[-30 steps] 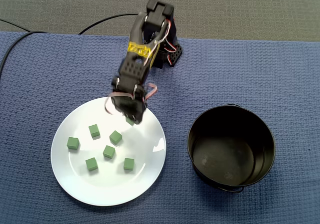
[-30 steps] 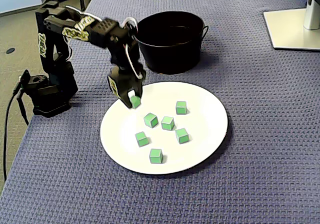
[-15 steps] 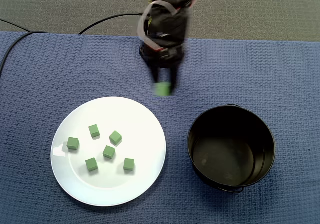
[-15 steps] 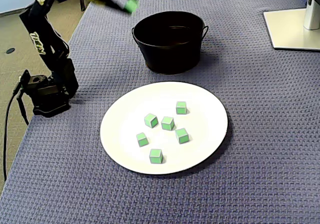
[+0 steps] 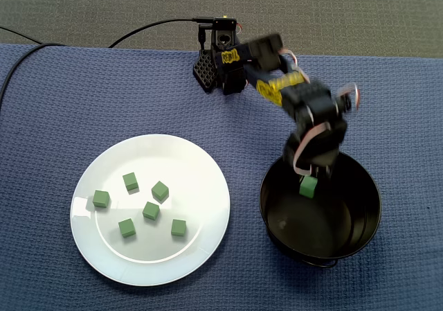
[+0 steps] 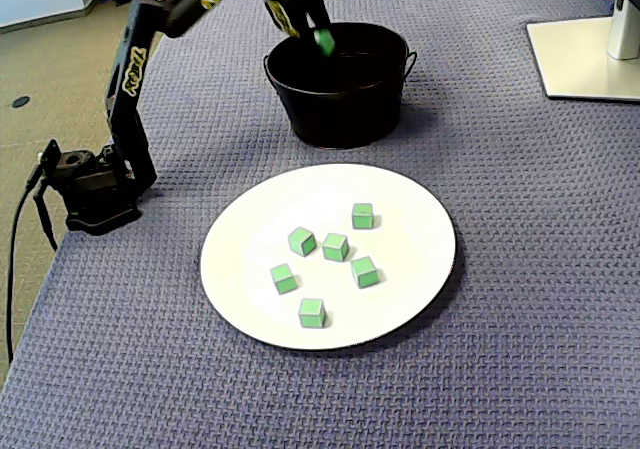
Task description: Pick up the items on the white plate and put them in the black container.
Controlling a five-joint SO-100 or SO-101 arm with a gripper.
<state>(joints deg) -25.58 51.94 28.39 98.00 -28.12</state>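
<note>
While six green cubes (image 5: 151,210) lie on the white plate (image 5: 201,165), the claw (image 5: 309,179) pinches a seventh cube (image 5: 308,187) above the black container (image 5: 325,229), at three o'clock from the plate.

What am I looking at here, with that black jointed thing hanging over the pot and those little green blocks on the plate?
The jointed black thing is a small robot arm bolted to a base at the table's edge. At its tip is a two-finger gripper, a simple pincer. Both pictures show the same moment from two cameras that stand still. One looks straight down. The other looks across the table from above at a slant, with the arm's base at the left.

A blue cloth covers the table. On it sit a white plate and a black pot. Six green cubes lie scattered on the plate.

The gripper is pinching a seventh green cube and holds it over the pot's opening, apparently about to drop it in.
</note>
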